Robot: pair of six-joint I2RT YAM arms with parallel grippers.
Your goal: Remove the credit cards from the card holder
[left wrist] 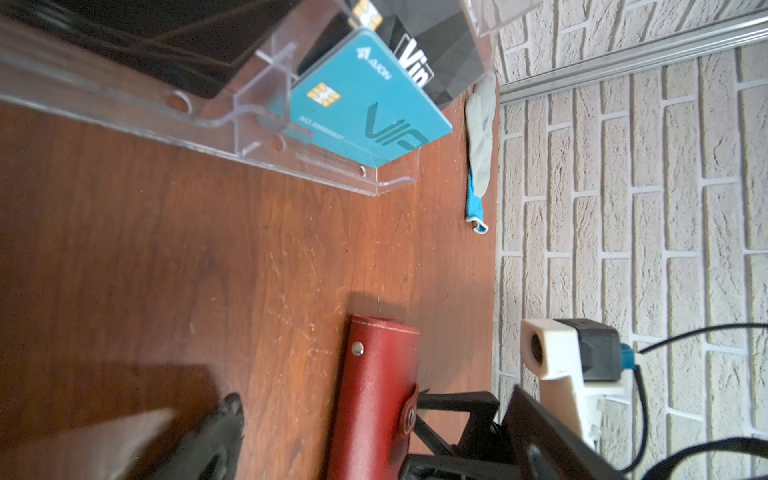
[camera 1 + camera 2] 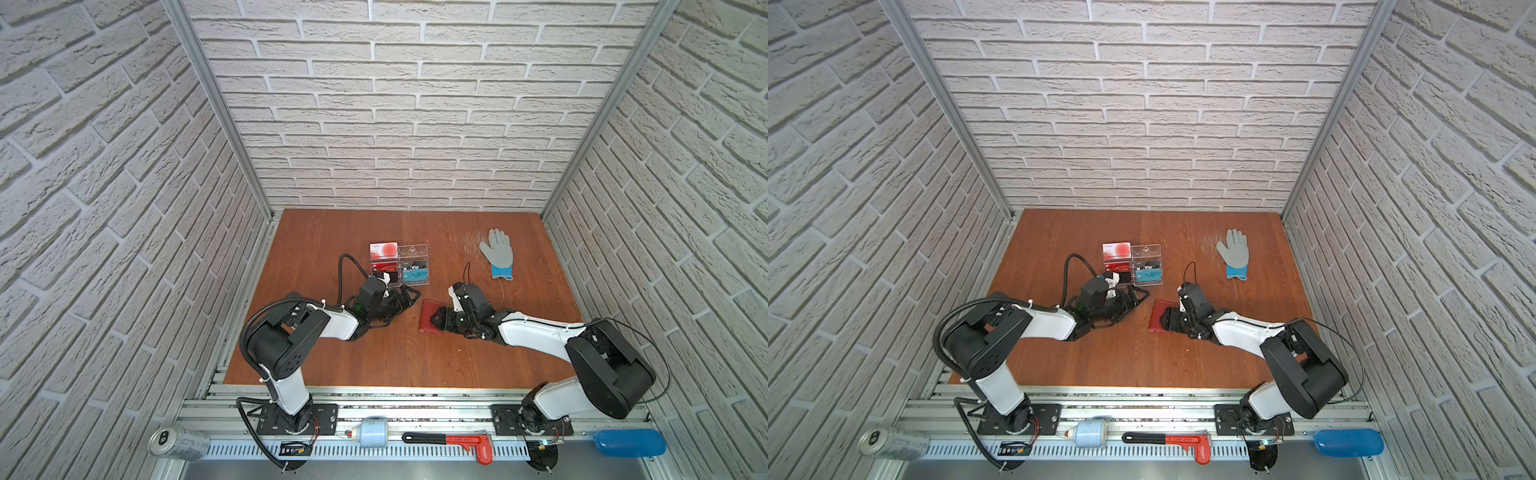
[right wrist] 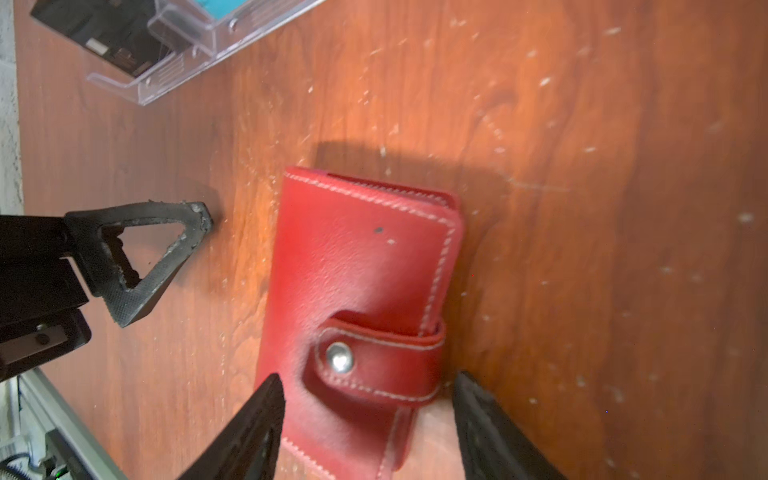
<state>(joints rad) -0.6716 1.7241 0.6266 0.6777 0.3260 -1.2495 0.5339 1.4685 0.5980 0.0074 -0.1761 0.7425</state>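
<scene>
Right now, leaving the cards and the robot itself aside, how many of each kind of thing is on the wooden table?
Red card holder: 1
Clear card stand: 1
Grey glove: 1
Total: 3

Through my left wrist camera the clearest lettering sits on a teal plastic card with a gold chip (image 1: 370, 104), standing in the front tier of a clear acrylic tiered card stand (image 1: 104, 99). It shows a large darker-teal "VIP", a small white "AJON" beside a triangular logo, and a line starting "NO." whose digits I cannot make out for sure. Behind it a black plastic card (image 1: 436, 45) carries "Vip" in white within a thin white frame. In both top views these two words show again. A red card (image 2: 386, 269) beside them and a red-and-black pipe wrench (image 2: 465, 439) on the front rail bear lettering too small to read.
</scene>
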